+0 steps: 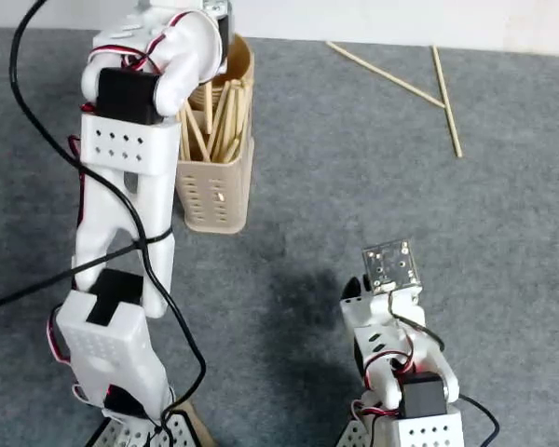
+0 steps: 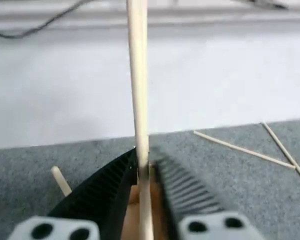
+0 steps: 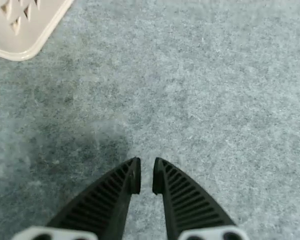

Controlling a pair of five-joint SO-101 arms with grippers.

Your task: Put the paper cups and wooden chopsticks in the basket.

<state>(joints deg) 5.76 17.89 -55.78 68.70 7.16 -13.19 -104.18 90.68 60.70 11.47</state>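
Note:
A beige slotted basket stands at the back left and holds several wooden chopsticks on end. My left arm stretches over its rim. My left gripper is shut on one chopstick, which points upright out of the jaws above the basket. Two more chopsticks lie crossed on the grey carpet at the back right, also seen as thin sticks in the left wrist view. My right gripper hovers shut over bare carpet near the front, holding nothing.
The basket's corner lies beyond my right gripper. Grey carpet stretches between the basket and the loose chopsticks. A black cable loops along the left arm. A pale wall borders the carpet's far edge.

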